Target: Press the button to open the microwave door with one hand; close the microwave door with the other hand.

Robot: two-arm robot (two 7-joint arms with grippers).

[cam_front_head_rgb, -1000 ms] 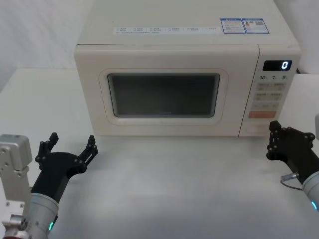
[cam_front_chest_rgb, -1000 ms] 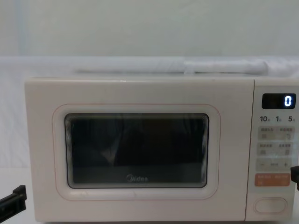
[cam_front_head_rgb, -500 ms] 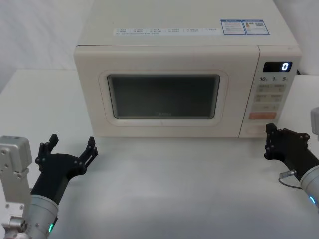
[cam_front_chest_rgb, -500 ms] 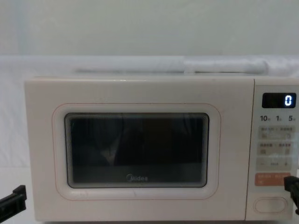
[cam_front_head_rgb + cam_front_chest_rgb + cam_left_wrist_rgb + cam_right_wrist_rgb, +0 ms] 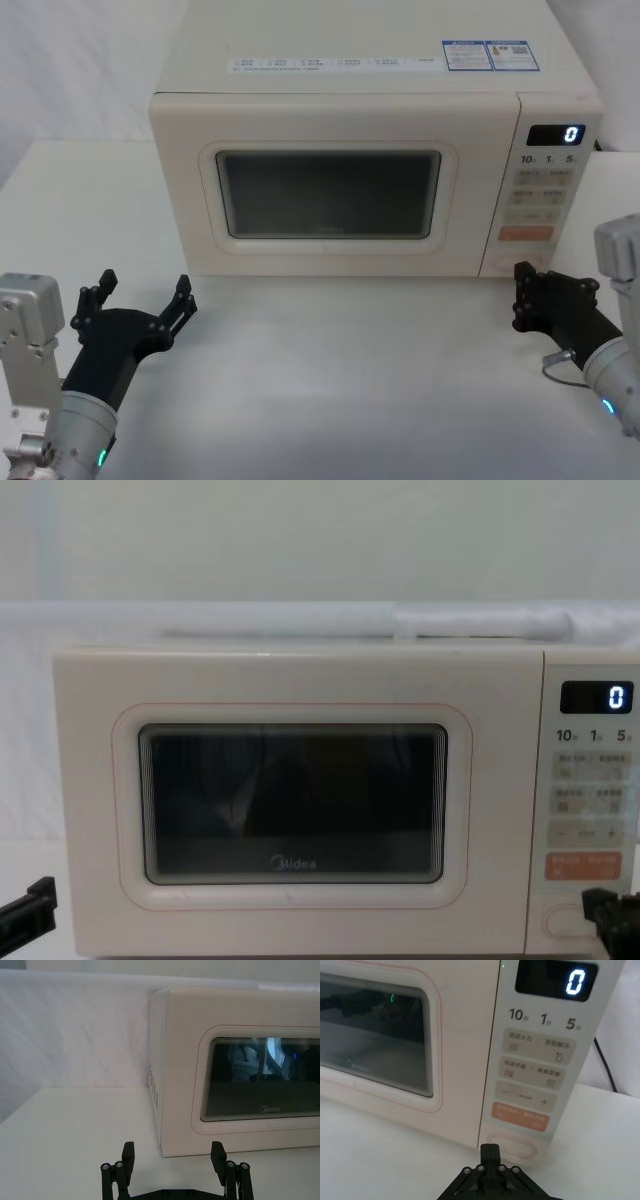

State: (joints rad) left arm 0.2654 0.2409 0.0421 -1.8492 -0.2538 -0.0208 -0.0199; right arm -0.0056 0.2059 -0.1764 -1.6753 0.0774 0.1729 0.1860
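The cream microwave stands at the back of the table with its door closed and its display reading 0. The oval button spans the foot of the control panel, below the orange key. My right gripper is shut, and its fingertips point at the button from close in front; whether they touch it I cannot tell. In the chest view the right gripper covers part of the button. My left gripper is held open and empty above the table, in front of the microwave's left corner.
White tabletop stretches between the two arms. A black cable runs down behind the microwave's right side. A white cloth backdrop hangs behind the table.
The right gripper has moved left and lower, from beside the panel to in front of the button. The left gripper and the door have not moved.
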